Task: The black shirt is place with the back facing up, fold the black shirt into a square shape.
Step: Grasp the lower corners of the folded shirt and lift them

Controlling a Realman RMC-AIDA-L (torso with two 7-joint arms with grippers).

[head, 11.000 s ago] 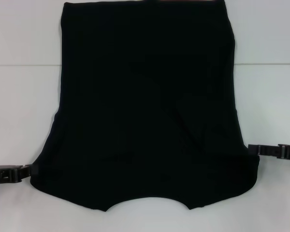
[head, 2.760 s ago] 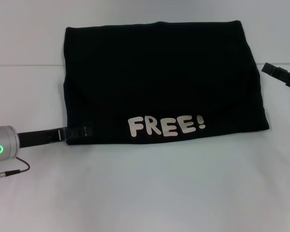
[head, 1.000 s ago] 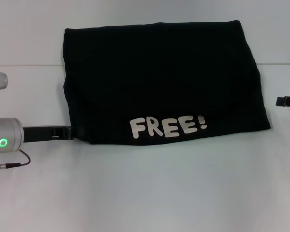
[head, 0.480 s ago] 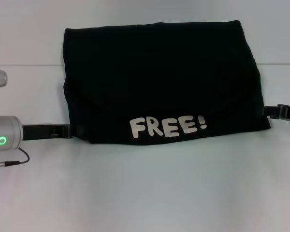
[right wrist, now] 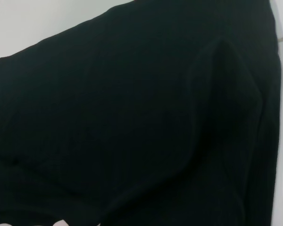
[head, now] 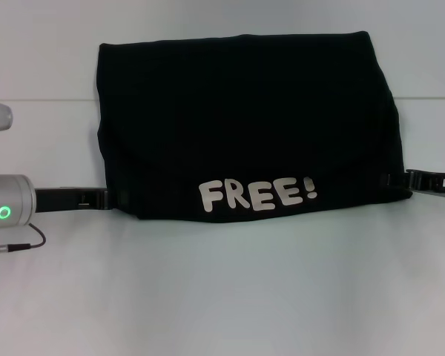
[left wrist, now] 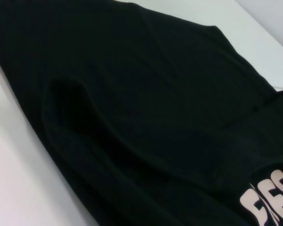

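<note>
One table [head: 222, 297], white, and it takes up basically the whole head view. There's a faint seam line running across it behind the cloth

One black shirt [head: 245, 122] lying flat on that table, toward the far middle. It's folded into a wide rectangle, wider than it is deep, with the fold doubled up so the front print shows along the near edge. Top edge is pretty straight, the right side bulges out a bit lower down. In the left wrist view the shirt [left wrist: 146, 108] fills most of the picture with a soft ridge of cloth near its edge, and the right wrist view is nearly all shirt [right wrist: 132, 122] too, with a rounded crease on it

One print, cream letters reading "FREE!" [head: 257, 194], sitting near the front edge of the shirt, a little right of center. A bit of it [left wrist: 270, 205] peeks into the left wrist view

Two grippers, one per side, both low at the shirt's near corners. The left gripper [head: 119, 199] reaches in from the left and touches the near left corner. The right gripper [head: 394, 180] comes in from the right and meets the near right corner. Honestly can't tell for either one whether it's clamped on the cloth or just resting against it, the black tips blend into the black fabric
</note>
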